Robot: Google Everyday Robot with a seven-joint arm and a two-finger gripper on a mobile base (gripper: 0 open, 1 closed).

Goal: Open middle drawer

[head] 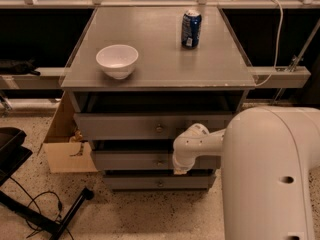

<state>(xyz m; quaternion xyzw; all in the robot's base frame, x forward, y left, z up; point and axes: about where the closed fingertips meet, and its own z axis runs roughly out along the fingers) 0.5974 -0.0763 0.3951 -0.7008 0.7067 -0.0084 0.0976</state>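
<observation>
The approach is in hand: the tool (179,169) hangs just right of the knob (160,162) on the middle drawer (125,160), whether open or shut I cannot tell, and next it must close on the drawer's edge and pull outward.

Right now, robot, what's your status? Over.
Gripper low, just right of middle drawer knob. Drawer looks barely out, if at all. Cardboard box on floor left, not blocking.

surface (160,59) grey | bowl (117,60) white | can (191,29) blue | middle drawer (125,160) grey | pincer (180,170) cream, at middle drawer front, right of its knob (160,161) | floor (140,214) speckled beige | box (65,156) tan
</observation>
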